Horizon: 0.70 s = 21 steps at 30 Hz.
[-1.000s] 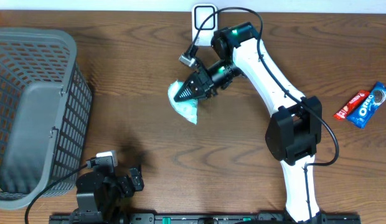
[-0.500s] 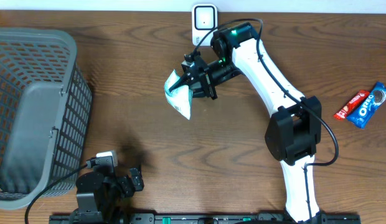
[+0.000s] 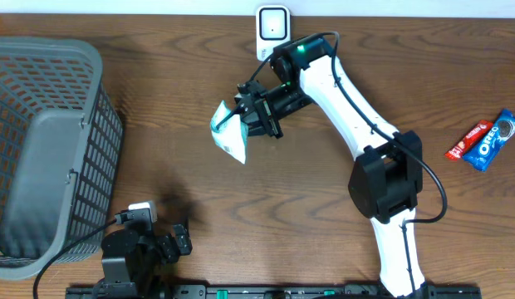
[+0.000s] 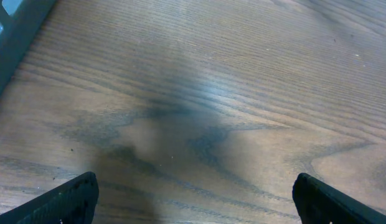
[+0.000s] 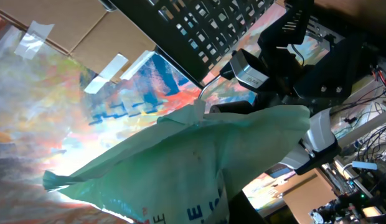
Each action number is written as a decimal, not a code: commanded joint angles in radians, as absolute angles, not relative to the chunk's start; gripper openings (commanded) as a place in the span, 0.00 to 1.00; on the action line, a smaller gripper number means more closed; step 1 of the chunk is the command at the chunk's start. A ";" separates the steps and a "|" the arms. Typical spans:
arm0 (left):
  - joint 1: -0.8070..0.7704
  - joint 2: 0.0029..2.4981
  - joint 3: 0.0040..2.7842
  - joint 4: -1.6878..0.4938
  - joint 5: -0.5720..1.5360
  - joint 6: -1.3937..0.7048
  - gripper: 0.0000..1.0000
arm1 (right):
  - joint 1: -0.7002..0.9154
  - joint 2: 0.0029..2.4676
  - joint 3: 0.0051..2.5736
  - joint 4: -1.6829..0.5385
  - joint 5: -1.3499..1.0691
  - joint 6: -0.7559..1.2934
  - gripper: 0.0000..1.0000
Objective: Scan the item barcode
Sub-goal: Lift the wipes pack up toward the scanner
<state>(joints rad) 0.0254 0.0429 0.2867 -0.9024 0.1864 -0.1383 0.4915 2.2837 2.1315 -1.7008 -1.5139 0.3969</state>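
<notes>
The item, a pale green and white packet (image 3: 228, 133), hangs in the air left of and below the white barcode scanner (image 3: 272, 25) at the table's back edge. My right gripper (image 3: 251, 112) is shut on the packet's right end. In the right wrist view the packet (image 5: 180, 168) fills the lower frame and hides my fingers; blue print shows on it, but no barcode can be made out. My left gripper (image 4: 193, 196) stands open over bare wood at the front left, with nothing between its fingertips (image 4: 78, 196).
A large grey mesh basket (image 3: 91, 58) takes up the left side of the table; its edge (image 4: 12, 25) shows in the left wrist view. A blue Oreo pack (image 3: 494, 139) and a red snack bar (image 3: 467, 141) lie at the far right.
My right gripper has carried the packet leftward, turning it as it went. The left arm has not moved.
</notes>
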 commanded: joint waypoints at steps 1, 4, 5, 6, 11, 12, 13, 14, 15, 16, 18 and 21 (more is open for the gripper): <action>0.027 0.037 0.279 -0.938 0.198 -0.144 1.00 | 0.497 2.277 2.128 -1.701 -1.562 0.415 0.01; 0.027 0.037 0.279 -0.938 0.198 -0.144 1.00 | 0.497 2.277 2.128 -1.701 -1.562 0.415 0.01; 0.027 0.037 0.279 -0.938 0.198 -0.144 1.00 | 0.497 2.277 2.128 -1.701 -1.562 0.415 0.01; 0.027 0.037 0.279 -0.938 0.198 -0.144 1.00 | 0.497 2.277 2.128 -1.701 -1.562 0.415 0.01; 0.027 0.037 0.279 -0.938 0.198 -0.144 1.00 | 0.497 2.277 2.128 -1.701 -1.562 0.415 0.01; 0.027 0.037 0.279 -0.938 0.198 -0.144 1.00 | 0.497 2.277 2.128 -1.701 -1.562 0.414 0.01; 0.027 0.037 0.279 -0.938 0.198 -0.144 1.00 | 0.497 2.277 2.128 -1.701 -1.561 0.414 0.01; 0.027 0.037 0.279 -0.938 0.198 -0.144 1.00 | 0.497 2.277 2.128 -1.701 -1.561 0.414 0.01; 0.027 0.037 0.279 -0.938 0.198 -0.144 1.00 | 0.497 2.277 2.128 -1.700 -1.553 0.412 0.01; 0.027 0.037 0.279 -0.938 0.198 -0.144 1.00 | 0.497 2.277 2.128 -1.690 -1.517 0.403 0.01; 0.027 0.037 0.279 -0.938 0.198 -0.144 1.00 | 0.497 2.277 2.128 -1.613 -1.332 0.417 0.01; 0.027 0.037 0.279 -0.938 0.198 -0.144 1.00 | 0.505 2.277 2.128 -1.505 -0.880 0.488 0.01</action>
<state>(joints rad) 0.0254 0.0429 0.2867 -0.9024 0.1864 -0.1383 0.4934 2.2837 2.1307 -1.5513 -1.3102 0.4213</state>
